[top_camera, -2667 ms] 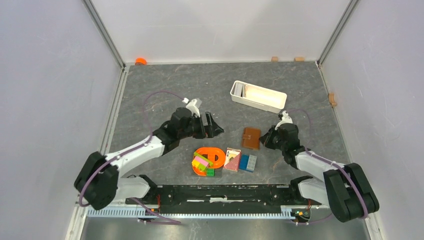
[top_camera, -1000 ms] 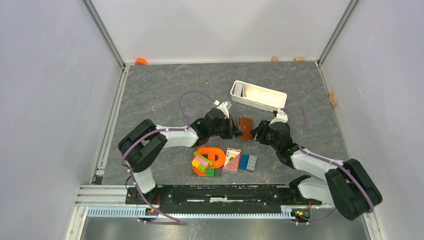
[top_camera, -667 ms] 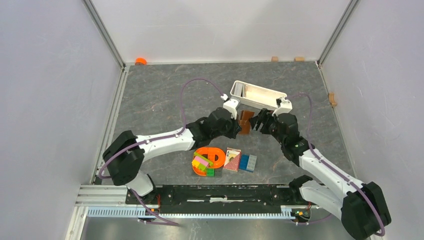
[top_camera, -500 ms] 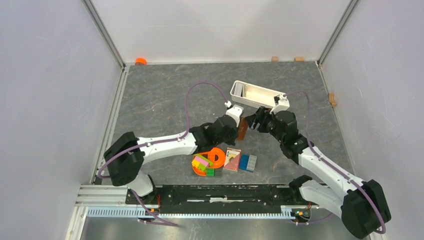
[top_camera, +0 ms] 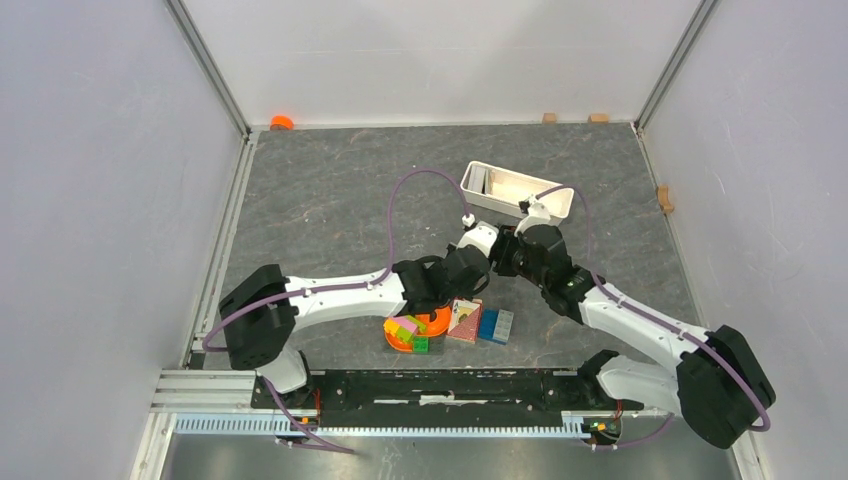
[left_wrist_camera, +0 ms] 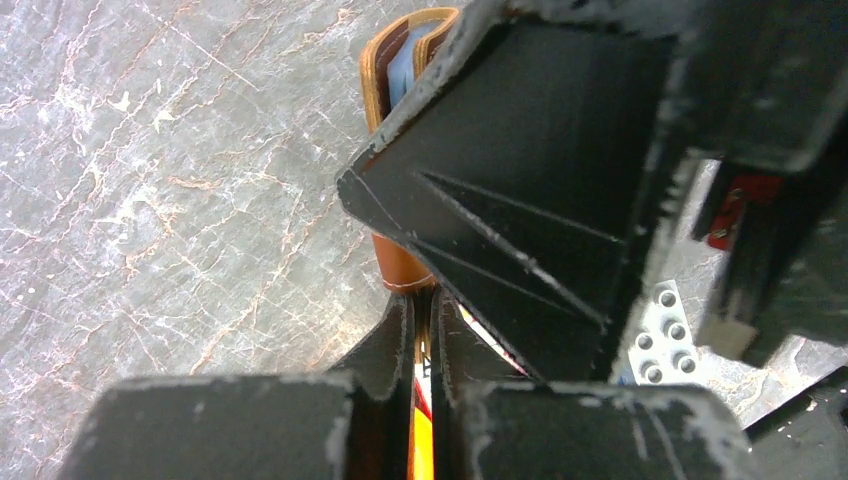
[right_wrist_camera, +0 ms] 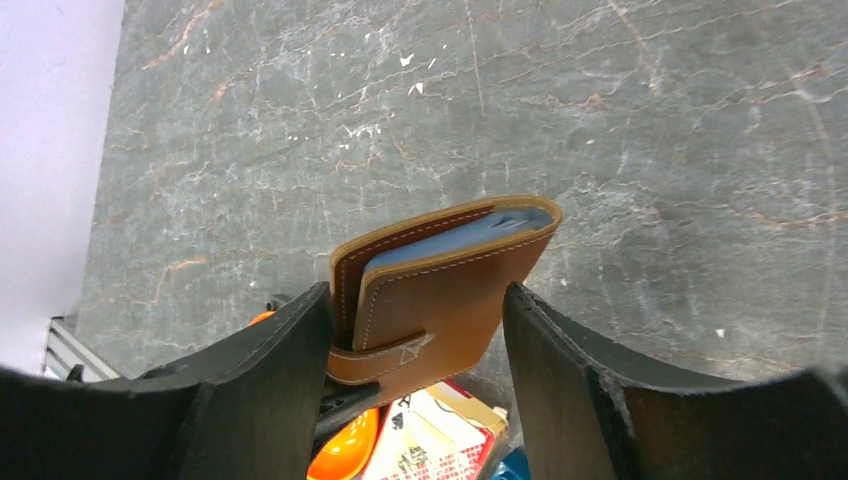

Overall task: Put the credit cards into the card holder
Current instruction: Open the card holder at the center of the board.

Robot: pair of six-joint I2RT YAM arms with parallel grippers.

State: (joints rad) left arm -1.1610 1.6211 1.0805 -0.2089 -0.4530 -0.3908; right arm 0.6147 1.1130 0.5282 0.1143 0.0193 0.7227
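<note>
The brown card holder (right_wrist_camera: 440, 290) is held off the table, folded, its strap across the front. A bluish credit card (right_wrist_camera: 455, 238) shows between its leaves, and the left wrist view shows that card (left_wrist_camera: 405, 60) edge-on. My left gripper (left_wrist_camera: 423, 300) is shut on the holder's lower edge (left_wrist_camera: 400, 265). My right gripper (right_wrist_camera: 418, 300) is open and straddles the holder: the left finger (right_wrist_camera: 270, 370) is by its open edge and the right finger (right_wrist_camera: 560, 370) stands apart. From above, both grippers (top_camera: 478, 262) (top_camera: 502, 254) meet and hide the holder.
A white tray (top_camera: 470, 185) stands just behind the grippers. Below them lie a red playing-card pack (top_camera: 463, 318), blue blocks (top_camera: 495, 325) and an orange ring toy (top_camera: 430, 318) with coloured bricks. Walls and rails close in the grey table.
Both grippers have moved toward each other at the holder. My left gripper has closed on the holder, and the right jaws have opened around it.
</note>
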